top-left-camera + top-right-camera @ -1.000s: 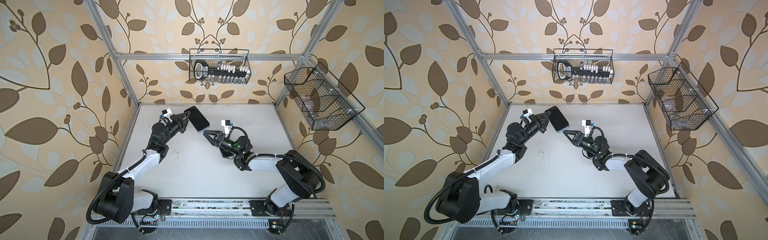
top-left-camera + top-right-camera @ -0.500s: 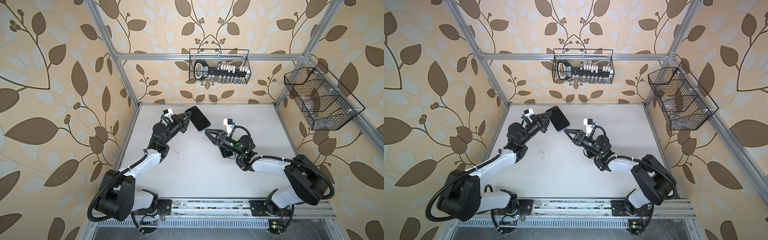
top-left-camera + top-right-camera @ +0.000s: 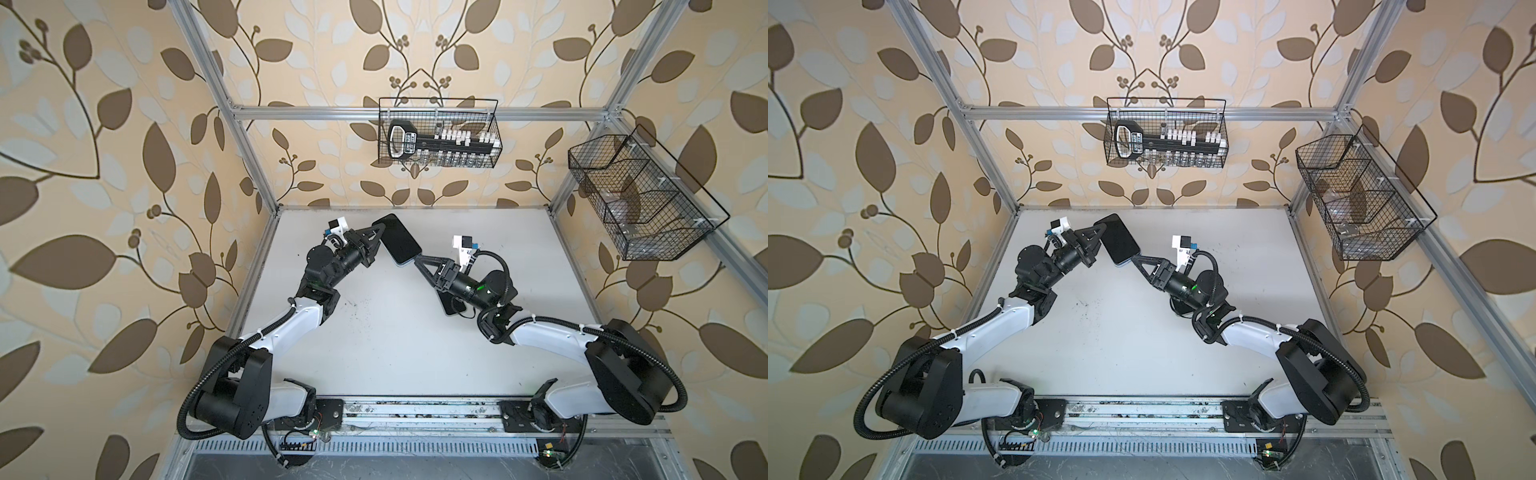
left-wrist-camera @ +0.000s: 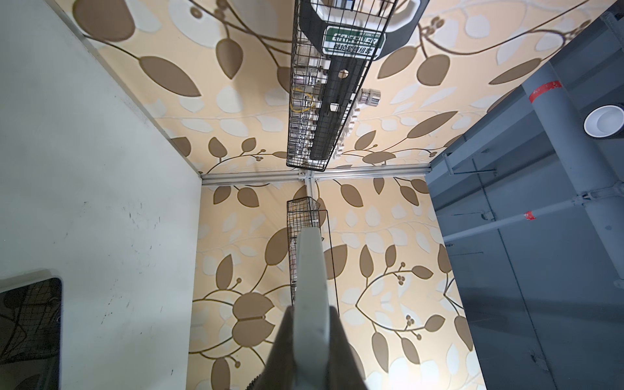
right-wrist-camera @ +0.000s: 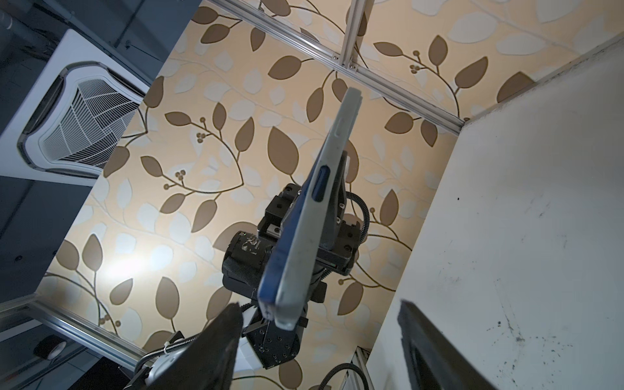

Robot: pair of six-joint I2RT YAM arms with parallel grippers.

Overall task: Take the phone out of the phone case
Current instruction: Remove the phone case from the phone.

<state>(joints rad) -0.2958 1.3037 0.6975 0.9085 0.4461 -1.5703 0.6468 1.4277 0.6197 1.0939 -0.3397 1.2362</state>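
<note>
In left gripper (image 3: 379,236), phone (image 3: 399,245) (edge-pinched)

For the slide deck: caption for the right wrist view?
Cased phone edge-on, clamped by left end effector; right end effector open, close to its near corner.

This looks like a robotics lab test cell: an aluminium frame (image 3: 311,113) lined with leaf-print panels (image 3: 124,208), wire baskets (image 3: 438,101) hung up, and robot arms (image 3: 286,328) mounted at the white table's (image 3: 395,353) near edge.

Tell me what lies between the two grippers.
The cased phone, clamped by the left gripper, with the open right gripper around its corner; both top views show it.
</note>
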